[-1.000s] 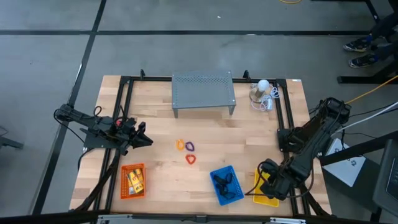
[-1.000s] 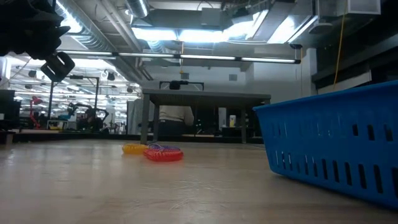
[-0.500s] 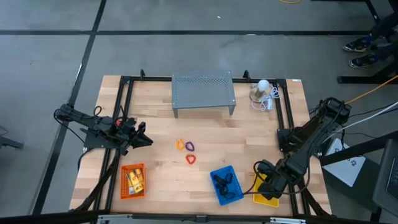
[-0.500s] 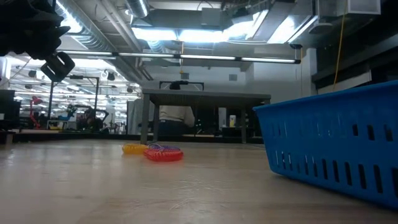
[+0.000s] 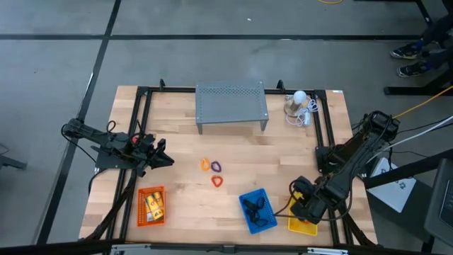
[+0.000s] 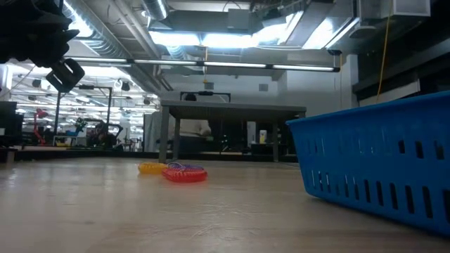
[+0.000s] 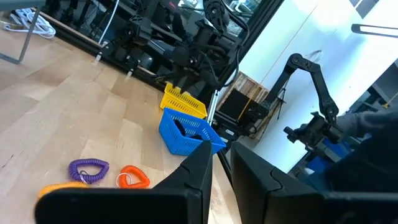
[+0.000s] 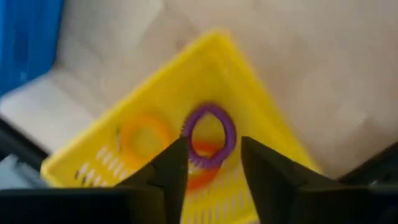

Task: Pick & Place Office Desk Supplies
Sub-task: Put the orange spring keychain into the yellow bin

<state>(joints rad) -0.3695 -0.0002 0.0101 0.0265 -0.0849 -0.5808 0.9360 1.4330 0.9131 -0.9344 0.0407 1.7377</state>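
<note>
Two fingers of the right gripper (image 8: 211, 171) stood apart over the yellow plastic basket (image 8: 267, 134) at the bench's front right corner, purple coil loop (image 8: 210, 134) between them; left gripper (image 5: 161, 157) nearly closed, empty.

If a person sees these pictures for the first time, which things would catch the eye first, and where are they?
Probably the three bright baskets along the table's near edge: an orange basket on the left, a blue basket in the middle and a yellow basket at the right. The right gripper hangs over the yellow basket, jaws apart, above a purple loop lying inside. Three more loops lie loose mid-table, before the grey perforated shelf.
</note>
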